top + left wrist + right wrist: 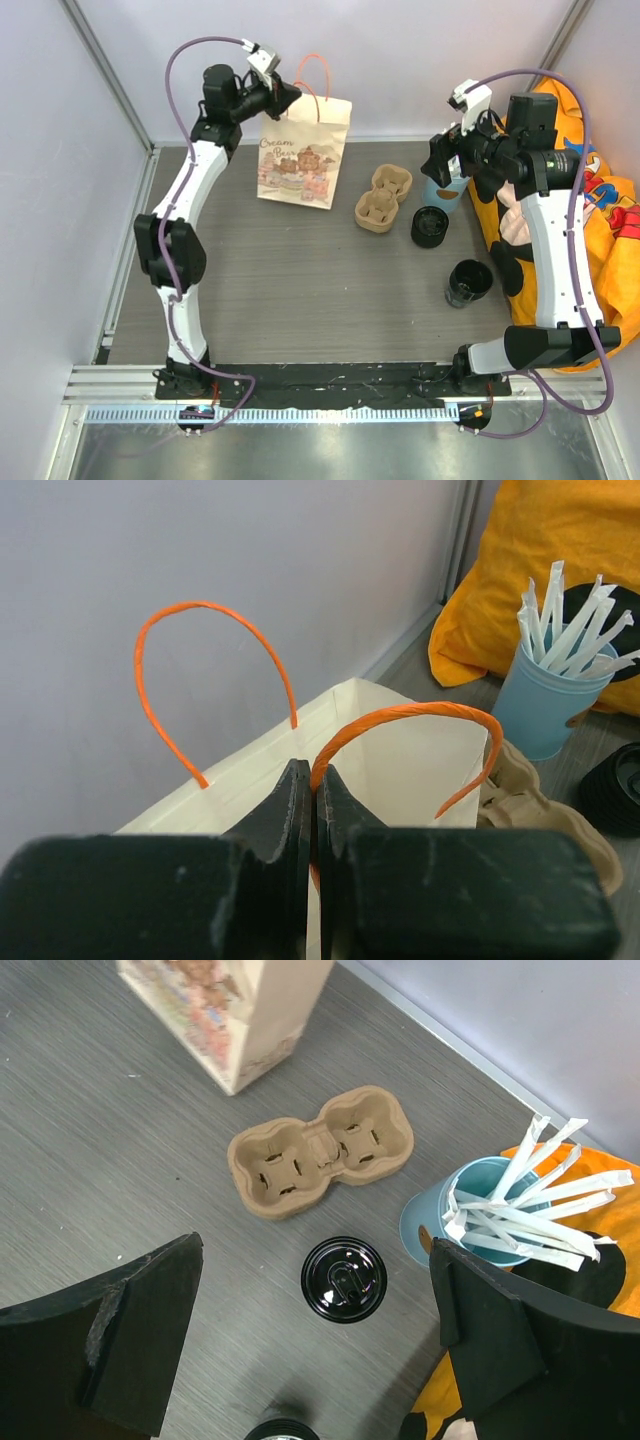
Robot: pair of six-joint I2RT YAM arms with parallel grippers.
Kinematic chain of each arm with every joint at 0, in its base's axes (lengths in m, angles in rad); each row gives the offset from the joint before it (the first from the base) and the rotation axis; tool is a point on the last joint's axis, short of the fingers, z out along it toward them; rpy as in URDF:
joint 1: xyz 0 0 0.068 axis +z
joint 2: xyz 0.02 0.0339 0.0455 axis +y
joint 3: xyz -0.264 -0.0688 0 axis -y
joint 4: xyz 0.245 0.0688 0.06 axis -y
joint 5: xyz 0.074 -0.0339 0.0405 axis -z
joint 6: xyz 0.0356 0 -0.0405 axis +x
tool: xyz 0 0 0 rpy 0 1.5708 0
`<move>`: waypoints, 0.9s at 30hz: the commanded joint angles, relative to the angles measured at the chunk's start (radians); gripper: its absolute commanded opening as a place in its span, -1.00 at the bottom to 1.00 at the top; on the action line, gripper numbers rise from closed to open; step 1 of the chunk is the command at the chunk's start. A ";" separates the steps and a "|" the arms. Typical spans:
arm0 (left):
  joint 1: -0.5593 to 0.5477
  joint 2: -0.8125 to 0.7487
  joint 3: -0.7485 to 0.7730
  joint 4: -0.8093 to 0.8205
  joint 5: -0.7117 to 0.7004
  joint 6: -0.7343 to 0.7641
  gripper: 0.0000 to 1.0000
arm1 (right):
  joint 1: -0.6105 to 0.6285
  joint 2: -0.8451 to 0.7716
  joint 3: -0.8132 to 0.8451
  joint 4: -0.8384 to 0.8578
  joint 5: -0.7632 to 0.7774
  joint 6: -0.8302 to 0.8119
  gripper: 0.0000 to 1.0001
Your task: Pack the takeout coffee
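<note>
The takeout coffee (pixel 430 226) is a small black cup with a black lid (pixel 344 1279), standing on the grey table just right of the cardboard carrier (pixel 383 197) (pixel 320 1150). My right gripper (pixel 315 1250) hangs above it, open, with nothing between its fingers; in the top view it (pixel 440 165) is over the back right of the table. A printed paper bag (pixel 300 150) stands at the back. My left gripper (pixel 312 770) (pixel 290 97) is above the bag's mouth, shut on one orange handle (pixel 400 715). The other handle (pixel 200 610) stands free.
A slightly larger glossy black cup (pixel 469 282) stands nearer the front right. A blue cup of wrapped straws (pixel 480 1210) (pixel 545 700) sits beside the coffee. An orange-yellow cloth (pixel 600 220) fills the right side. Grey walls close the back and left.
</note>
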 commanded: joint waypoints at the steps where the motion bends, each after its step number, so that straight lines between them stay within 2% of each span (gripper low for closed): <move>1: -0.007 -0.182 -0.077 -0.181 -0.105 0.090 -1.00 | 0.002 -0.009 0.040 0.067 -0.027 0.037 0.99; 3: -0.016 -0.240 -0.116 -0.278 -0.186 0.104 -1.00 | 0.004 -0.012 0.038 0.074 -0.032 0.047 0.99; 5: -0.027 -0.286 -0.166 -0.312 -0.234 0.118 -1.00 | 0.007 -0.015 0.034 0.085 -0.035 0.066 0.99; 9: -0.054 -0.400 -0.316 -0.376 -0.445 0.095 -1.00 | 0.015 -0.025 0.026 0.099 -0.033 0.081 0.98; 12: -0.074 -0.487 -0.414 -0.395 -0.490 0.075 -1.00 | 0.021 -0.034 0.014 0.111 -0.035 0.090 0.98; 17: -0.077 -0.529 -0.418 -0.380 -0.545 0.067 -1.00 | 0.024 -0.038 -0.012 0.134 -0.032 0.103 0.98; 22: -0.077 -0.506 -0.317 -0.352 -0.727 0.021 -1.00 | 0.024 -0.038 -0.011 0.146 -0.010 0.110 0.98; 26: -0.079 -0.559 -0.402 -0.370 -0.745 0.003 -1.00 | 0.024 -0.061 -0.032 0.148 -0.006 0.099 0.98; 27: -0.079 -0.591 -0.462 -0.376 -0.726 0.001 -1.00 | 0.024 -0.067 -0.041 0.146 -0.006 0.098 0.98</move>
